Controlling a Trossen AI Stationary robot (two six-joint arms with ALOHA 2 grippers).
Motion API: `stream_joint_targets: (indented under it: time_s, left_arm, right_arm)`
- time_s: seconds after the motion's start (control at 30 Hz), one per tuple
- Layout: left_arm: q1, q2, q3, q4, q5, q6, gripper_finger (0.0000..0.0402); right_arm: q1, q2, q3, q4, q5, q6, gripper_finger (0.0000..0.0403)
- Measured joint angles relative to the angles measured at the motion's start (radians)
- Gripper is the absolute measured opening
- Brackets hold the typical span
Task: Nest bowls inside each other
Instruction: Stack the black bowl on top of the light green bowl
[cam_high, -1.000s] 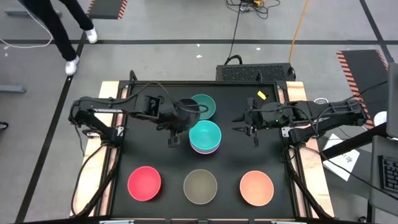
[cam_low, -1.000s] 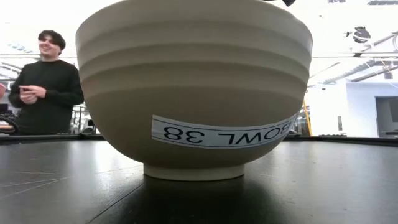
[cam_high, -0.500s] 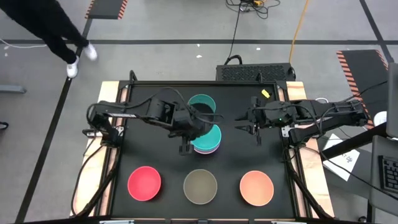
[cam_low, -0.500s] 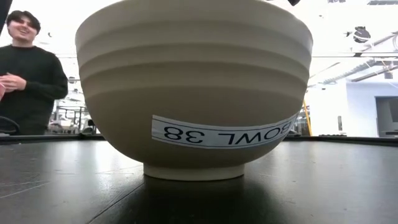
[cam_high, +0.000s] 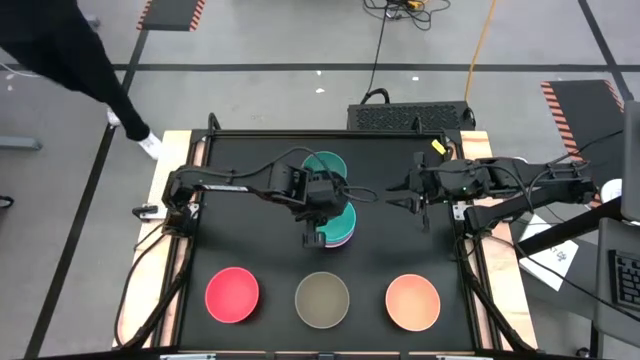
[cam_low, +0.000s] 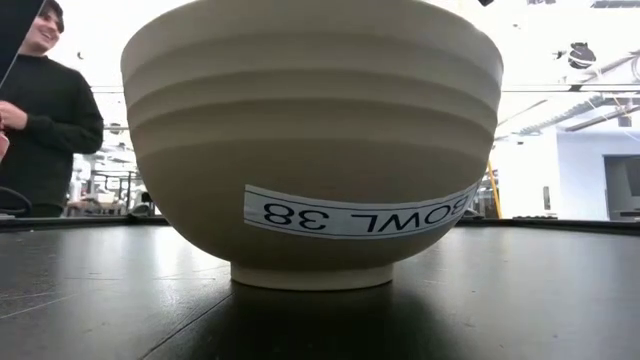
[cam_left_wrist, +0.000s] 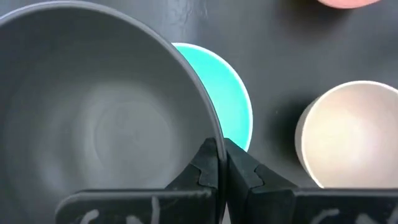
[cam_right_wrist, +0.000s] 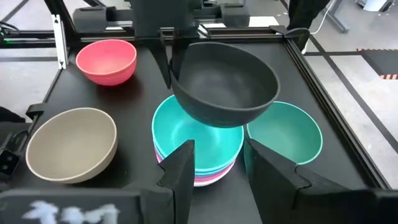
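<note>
Since a second ago the left arm has been shifting a little further inward from just beside the stack, and its left claw (cam_right_wrist: 166, 43) is now hanging over the middle of the counter (cam_high: 260, 255), carrying a black bowl (cam_right_wrist: 225, 82) directly above the stack of bowls (cam_right_wrist: 198, 149). Pinched hard on the bowl's rim, one finger inside and one outside, the claw is letting the bowl hang mouth-up, so it can drop straight into the light blue bowl (cam_right_wrist: 186, 134) topping the stack; a magenta rim (cam_right_wrist: 205, 179) is peeking out beneath that one. In the right wrist view the black bowl is riding clear of the stack, not yet seated, so the nesting step looks only half done. Just behind the stack, the teal bowl (cam_right_wrist: 291, 135) is sitting alone, and along the near edge the red-pink bowl (cam_high: 232, 295), the olive-grey bowl (cam_high: 322, 299) and the peach-orange bowl (cam_high: 412, 302) are waiting in a row, spaced apart, probably so each can be picked by its rim. Off to the right of the stack the right claw (cam_high: 420, 205) is hovering with its fingers parted and nothing between them, out of the way of the lowering bowl. A person (cam_low: 45, 120) is standing beyond the counter
</note>
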Motion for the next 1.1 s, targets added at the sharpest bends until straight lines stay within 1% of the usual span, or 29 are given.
stream_joint_targets:
  time_s: [0.3, 0.43, 0.67, 0.73, 0.93, 1.1]
  left_arm:
    - [-0.053, 0.060, -0.003, 0.033, 0.019, -0.031, 0.0004]
    - [-0.075, 0.103, -0.003, 0.033, 0.008, -0.031, 0.0004]
    - [-0.100, 0.177, -0.003, 0.068, -0.029, -0.042, 0.0004]
    - [-0.111, 0.195, -0.003, 0.093, -0.070, -0.041, 0.0004]
    - [-0.127, 0.219, -0.001, 0.163, -0.129, -0.011, 0.0005]
    - [-0.129, 0.216, -0.002, 0.162, -0.138, -0.009, 0.0006]
  right_arm:
    - [-0.025, -0.018, -0.050, 0.017, 0.000, -0.003, 0.0130]
    - [-0.036, -0.025, -0.072, 0.029, 0.000, -0.003, 0.0130]
    - [-0.040, -0.034, -0.085, 0.046, -0.004, -0.002, 0.0130]
    - [-0.040, -0.036, -0.086, 0.058, -0.004, -0.003, 0.0130]
    - [-0.040, -0.047, -0.086, 0.093, -0.004, -0.004, 0.0130]
    - [-0.040, -0.055, -0.086, 0.090, -0.005, -0.004, 0.0130]
